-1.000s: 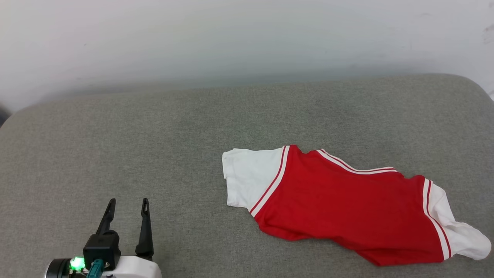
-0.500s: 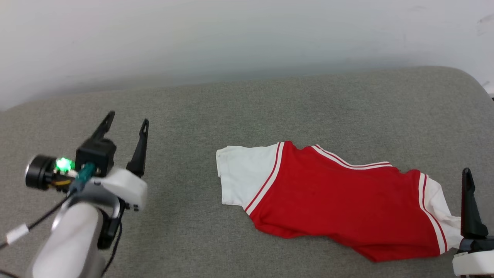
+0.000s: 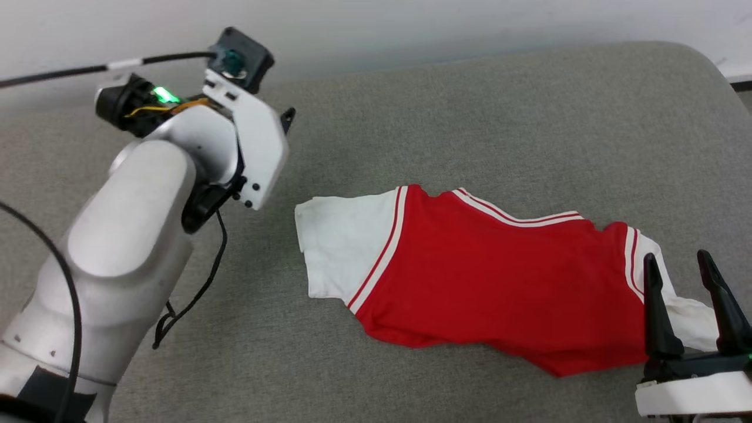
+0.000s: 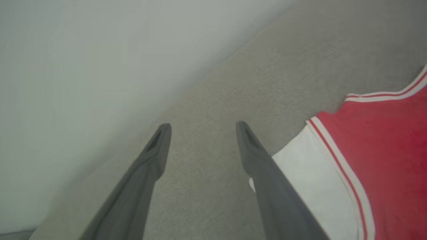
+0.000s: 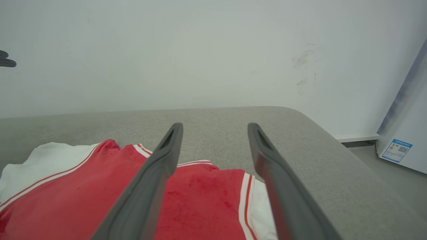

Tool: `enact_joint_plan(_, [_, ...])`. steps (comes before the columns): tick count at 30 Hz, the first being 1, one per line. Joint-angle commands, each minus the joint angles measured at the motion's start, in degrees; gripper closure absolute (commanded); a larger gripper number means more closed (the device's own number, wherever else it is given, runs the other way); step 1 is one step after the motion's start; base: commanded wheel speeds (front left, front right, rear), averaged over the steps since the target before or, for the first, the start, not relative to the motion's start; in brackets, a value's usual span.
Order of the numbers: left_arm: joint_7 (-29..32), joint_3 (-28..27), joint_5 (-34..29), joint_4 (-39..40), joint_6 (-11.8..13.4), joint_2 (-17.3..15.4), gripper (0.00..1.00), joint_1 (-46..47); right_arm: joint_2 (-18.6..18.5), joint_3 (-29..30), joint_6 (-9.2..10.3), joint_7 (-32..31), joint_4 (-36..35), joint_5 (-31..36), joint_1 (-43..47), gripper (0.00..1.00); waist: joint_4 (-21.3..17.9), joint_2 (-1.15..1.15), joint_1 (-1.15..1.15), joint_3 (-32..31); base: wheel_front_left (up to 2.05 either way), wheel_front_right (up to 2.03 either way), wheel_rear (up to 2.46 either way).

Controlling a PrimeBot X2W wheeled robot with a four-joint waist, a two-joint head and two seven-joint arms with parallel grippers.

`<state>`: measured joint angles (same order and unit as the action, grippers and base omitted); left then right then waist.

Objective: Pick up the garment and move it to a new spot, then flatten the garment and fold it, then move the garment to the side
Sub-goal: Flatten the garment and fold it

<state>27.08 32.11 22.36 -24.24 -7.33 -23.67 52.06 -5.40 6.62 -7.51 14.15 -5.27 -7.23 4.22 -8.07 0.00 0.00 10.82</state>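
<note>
A pale wall backs a grey upholstered pad, and the red jersey T-shirt lies on its near right part. The shirt is skewed and rumpled, with its plain red side up and no print showing.

The left end effector hangs with its fingers spread over bare grey fabric, just off the far-left edge of the left white sleeve. The right end effector is also spread and holds nothing. It is poised above the right white sleeve at the shirt's near right end.

Likely risks:
- If the left end effector closes where it is, it would pinch only air, and if it later catches just the sleeve hem, the hem could slip free on the lift.
- The near hem looks doubled under, so a shallow grip may take one layer and drag the shirt instead of raising it.
- Uneven pulls from the two arms would twist the cloth further.
- The loose black cable under the left arm could brush the sleeve.
- The shirt's right end lies near the pad's edge and might slide off.

Counted: one T-shirt with two white sleeves, two end effectors with two dark fingers each, at least two cables, one pad, and one white cabinet beyond the pad's right side.
</note>
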Motion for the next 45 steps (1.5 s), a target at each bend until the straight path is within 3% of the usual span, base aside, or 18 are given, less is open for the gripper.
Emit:
enact_joint_plan(1, [4.8, 3.7, 3.4, -0.2, 0.0, -1.0, 0.00, 3.1, 0.1, -0.6, 0.04, 0.4, 0.3, 0.4, -1.7, 0.00, -1.5, 0.00, 0.00, 2.3, 0.00, 0.00, 0.00])
enact_joint_plan(7, [20.4, 17.6, 14.8, 0.0, 0.0, -4.2, 0.00, 11.1, 0.2, -2.3, 0.04, 0.8, 1.1, 1.0, -4.3, 0.00, -3.4, 0.00, 0.00, 6.5, 0.00, 0.00, 0.00])
enact_joint_plan(13, [28.7, 28.0, 21.4, -0.5, 0.0, -7.0, 0.00, 14.8, 0.5, -3.5, 0.04, 1.1, 1.9, 1.4, -6.9, 0.00, -5.3, 0.00, 0.00, 10.1, 0.00, 0.00, 0.00])
enact_joint_plan(24, [28.1, 39.3, 25.7, -2.5, 0.0, -8.6, 0.00, 16.0, 0.9, -4.1, 0.04, 1.1, 2.4, 1.7, -9.4, 0.00, -6.2, 0.00, 0.00, 13.3, 0.00, 0.00, 0.00])
enact_joint_plan(25, [28.4, 40.1, 26.0, -2.6, 0.0, -8.7, 0.36, 16.0, 0.8, -4.2, 0.04, 1.1, 2.6, 1.7, -9.6, 0.00, -6.2, 0.00, 0.00, 13.4, 0.00, 0.00, 0.00])
enact_joint_plan(26, [28.4, 40.5, 26.3, -2.7, 0.0, -8.9, 0.94, 16.0, 0.7, -4.2, 0.04, 1.1, 2.7, 1.8, -10.0, 0.00, -6.1, 0.00, 0.00, 13.3, 0.00, 0.00, 0.00])
enact_joint_plan(27, [28.3, 40.9, 26.5, -2.7, 0.0, -9.0, 1.00, 15.9, 0.5, -4.0, 0.04, 1.1, 2.7, 1.7, -10.2, 0.00, -6.0, 0.00, 0.00, 13.2, 0.00, 0.00, 0.00])
enact_joint_plan(31, [26.6, 41.2, 27.8, -1.7, 0.0, -9.8, 1.00, 16.4, -1.3, -2.5, 0.05, 1.1, 2.7, 1.1, -10.9, 0.00, -5.2, 0.00, 0.00, 11.6, 0.00, 0.00, 0.00])
enact_joint_plan(35, [22.7, 41.1, 28.7, 0.1, 0.0, -10.7, 1.00, 16.6, -5.5, -0.2, 0.04, 1.1, 1.9, 1.3, -12.3, 0.00, -4.3, 0.00, 0.00, 9.1, 0.00, 0.00, 0.00])
enact_joint_plan(38, [20.2, 41.2, 29.8, 1.7, 0.0, -12.0, 1.00, 15.9, -11.2, 0.9, 0.05, -2.3, 1.6, 0.6, -13.7, 0.00, -3.6, 0.00, 0.00, 7.3, 0.00, 0.00, 0.00])
enact_joint_plan(41, [18.3, 41.2, 30.5, 3.3, 0.0, -13.4, 1.00, 15.4, -19.1, -1.0, 0.04, -10.7, 1.5, -2.7, -15.0, 0.00, -2.7, 0.00, 0.00, 6.1, 0.00, 0.00, 0.00])
enact_joint_plan(45, [16.8, 41.3, 30.8, 5.3, 0.0, -14.6, 1.00, 14.7, -32.2, -7.4, 0.05, -26.3, 2.4, -12.5, -16.2, 0.00, -1.7, 0.00, 0.00, 5.5, 0.00, 0.00, 0.00])
